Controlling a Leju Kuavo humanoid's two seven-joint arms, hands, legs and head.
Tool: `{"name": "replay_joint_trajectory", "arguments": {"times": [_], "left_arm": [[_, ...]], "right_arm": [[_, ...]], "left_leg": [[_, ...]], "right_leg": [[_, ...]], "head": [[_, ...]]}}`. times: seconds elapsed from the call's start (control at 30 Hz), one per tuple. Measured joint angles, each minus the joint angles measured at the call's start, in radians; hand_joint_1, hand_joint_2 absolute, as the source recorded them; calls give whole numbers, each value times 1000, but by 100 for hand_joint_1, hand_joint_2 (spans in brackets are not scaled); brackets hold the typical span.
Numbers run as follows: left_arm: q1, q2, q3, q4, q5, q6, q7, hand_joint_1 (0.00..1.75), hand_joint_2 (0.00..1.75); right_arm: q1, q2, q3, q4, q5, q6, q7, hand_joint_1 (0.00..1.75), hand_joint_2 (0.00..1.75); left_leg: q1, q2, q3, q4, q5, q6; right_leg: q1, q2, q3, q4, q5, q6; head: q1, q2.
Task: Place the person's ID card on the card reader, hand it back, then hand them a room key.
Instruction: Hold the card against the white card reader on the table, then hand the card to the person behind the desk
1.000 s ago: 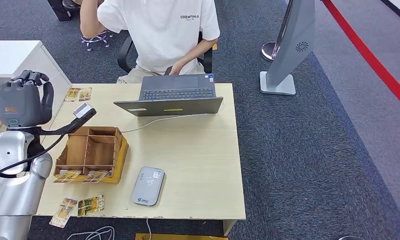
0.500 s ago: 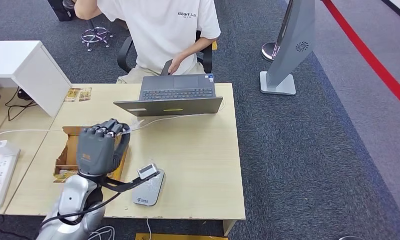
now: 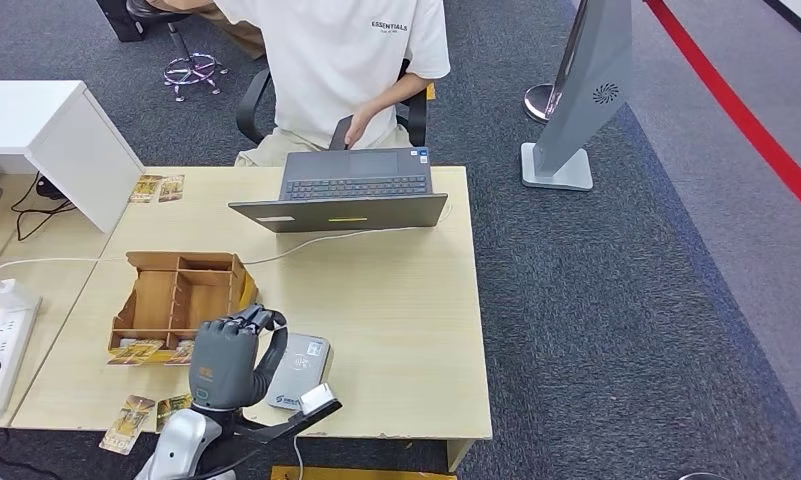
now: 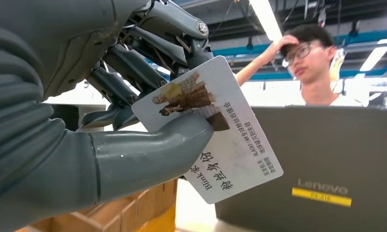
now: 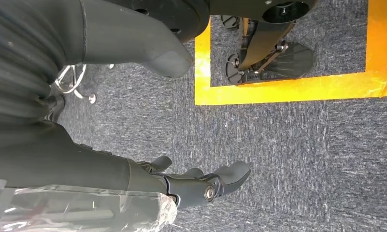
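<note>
My left hand (image 3: 231, 360) hovers low over the front of the wooden table (image 3: 406, 320), just left of the grey card reader (image 3: 308, 356) and covering part of it. It pinches the white ID card (image 4: 232, 145), printed with a small picture and text, between the thumb (image 4: 148, 150) and the darker fingers. The card is tilted, facing the wrist camera. The person (image 3: 336, 60) in a white T-shirt sits behind the laptop (image 3: 351, 195). My right hand (image 5: 109, 169) hangs beside my body over the carpet, fingers apart, holding nothing.
A wooden organiser box (image 3: 181, 295) stands left of the reader, with room key cards (image 3: 136, 352) along its front. More cards (image 3: 126, 425) lie near the front left corner and at the back left (image 3: 156, 188). A power strip (image 3: 1, 345) sits on the adjoining desk.
My left hand with the card has swung from high at the left, across the organiser box, down to the table's front beside the card reader.
</note>
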Motion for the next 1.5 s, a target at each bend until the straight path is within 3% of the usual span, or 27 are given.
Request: {"name": "replay_joint_trajectory", "arguments": {"times": [0.47, 0.87, 1.03, 1.17, 1.3, 1.5], "left_arm": [[20, -48, 0, 129, 58, -9, -5, 175, 175], [17, -53, 7, 238, 95, -23, -5, 175, 175], [11, -54, 22, 239, 126, -72, -10, 175, 175], [14, -52, 50, 173, 163, -65, -43, 175, 175], [-10, -38, 89, 11, 174, -40, -76, 175, 175], [-190, 13, 142, -170, 179, -161, -49, 175, 175]], "right_arm": [[1, -1, 0, 0, 4, -10, -1, 0, 175], [1, -1, 0, 1, 2, -36, 1, 0, 175], [1, -1, 0, 1, 3, -33, -5, 0, 175], [5, -1, 0, 2, 3, -33, -11, 0, 175], [8, -1, 0, 2, 4, -34, -11, 0, 175], [10, -2, 0, 2, 8, -27, -23, 0, 175]], "left_leg": [[0, 0, 0, 0, 0, 1], [0, 0, 0, 0, 0, 1], [0, 0, 0, 0, 0, 1], [0, 0, 0, 0, 0, 1], [0, -1, 0, 0, 1, 0], [0, -3, 0, 0, 3, 1]], "right_leg": [[0, -1, 0, 0, 0, 0], [0, -1, 0, 0, 0, 0], [0, -1, 0, 0, 0, 0], [0, -1, 0, 0, 0, 0], [0, -2, 0, 0, 0, 0], [0, -4, 1, 0, 1, 0]], "head": [[0, 0], [0, 0], [0, 0], [0, 0], [0, 0], [0, 0]]}}
